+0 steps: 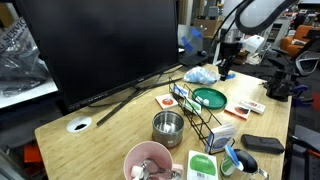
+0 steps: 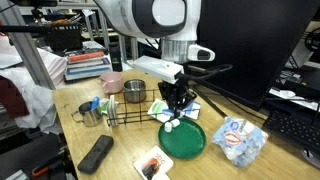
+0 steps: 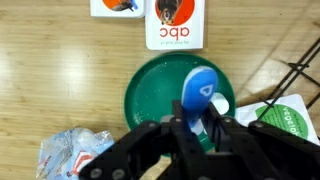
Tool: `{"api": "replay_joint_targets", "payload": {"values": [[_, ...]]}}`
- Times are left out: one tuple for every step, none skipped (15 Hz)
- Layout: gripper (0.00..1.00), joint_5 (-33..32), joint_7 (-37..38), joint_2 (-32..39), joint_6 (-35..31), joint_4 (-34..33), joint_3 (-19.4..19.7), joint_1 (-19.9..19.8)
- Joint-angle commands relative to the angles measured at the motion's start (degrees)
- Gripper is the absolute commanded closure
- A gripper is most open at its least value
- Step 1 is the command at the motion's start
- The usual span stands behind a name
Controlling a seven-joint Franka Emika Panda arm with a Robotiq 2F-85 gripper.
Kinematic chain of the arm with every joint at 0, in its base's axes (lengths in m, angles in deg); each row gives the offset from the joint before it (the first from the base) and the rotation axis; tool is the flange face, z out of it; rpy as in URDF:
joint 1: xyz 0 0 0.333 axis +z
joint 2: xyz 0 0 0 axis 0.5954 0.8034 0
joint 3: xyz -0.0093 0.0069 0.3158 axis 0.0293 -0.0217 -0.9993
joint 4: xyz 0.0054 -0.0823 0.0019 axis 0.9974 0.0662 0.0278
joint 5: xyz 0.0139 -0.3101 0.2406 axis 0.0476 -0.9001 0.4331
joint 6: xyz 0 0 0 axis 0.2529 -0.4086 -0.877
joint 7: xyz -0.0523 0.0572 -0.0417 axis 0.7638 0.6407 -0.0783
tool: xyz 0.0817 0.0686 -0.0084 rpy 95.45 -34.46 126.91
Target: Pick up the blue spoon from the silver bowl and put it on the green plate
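Note:
My gripper (image 3: 197,128) is shut on the blue spoon (image 3: 199,92) and holds it above the green plate (image 3: 150,92). The spoon's bowl end points away from the wrist camera, over the plate's right half. In an exterior view the gripper (image 2: 177,102) hangs just over the back edge of the green plate (image 2: 183,142). In an exterior view the gripper (image 1: 226,66) is above the green plate (image 1: 209,98). The silver bowl (image 1: 168,127) stands on the wooden table, apart from the gripper; it also shows in an exterior view (image 2: 134,92).
A black wire rack (image 2: 125,113) stands beside the plate. A pink bowl (image 1: 148,162), picture cards (image 3: 176,24), a crumpled blue-white bag (image 2: 241,139), a black case (image 2: 96,153) and a large monitor (image 1: 100,45) are around.

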Motion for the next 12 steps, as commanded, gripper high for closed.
{"api": "replay_joint_targets", "payload": {"values": [[0.94, 3.3, -1.85, 4.69, 0.61, -2.96, -0.47, -1.29], [0.94, 3.67, -1.61, 6.42, 0.93, -3.79, -0.44, -1.47], [0.94, 4.17, -1.56, 8.29, 0.42, -4.55, -0.46, -1.69], [0.94, 5.07, -1.99, 9.98, 0.57, -5.48, -0.65, -2.02], [0.94, 6.17, -2.58, 11.71, 0.44, -6.45, -0.94, -2.41], [0.94, 7.17, -3.02, 13.32, -0.02, -7.48, -1.16, -2.77], [0.94, 7.65, -3.1, 14.68, -0.3, -8.59, -1.2, -2.91], [0.94, 7.8, -3.07, 15.95, -0.86, -9.65, -1.17, -2.98], [0.94, 7.51, -3.04, 17.19, -1.68, -10.69, -1.11, -2.97], [0.94, 7.38, -3.03, 18.22, -2.04, -11.72, -1.14, -3.03], [0.94, 7.22, -2.78, 19.25, -2.32, -12.71, -1.12, -3.06], [0.94, 7.45, -2.88, 20.06, -2.29, -13.62, -1.28, -3.23]]}}
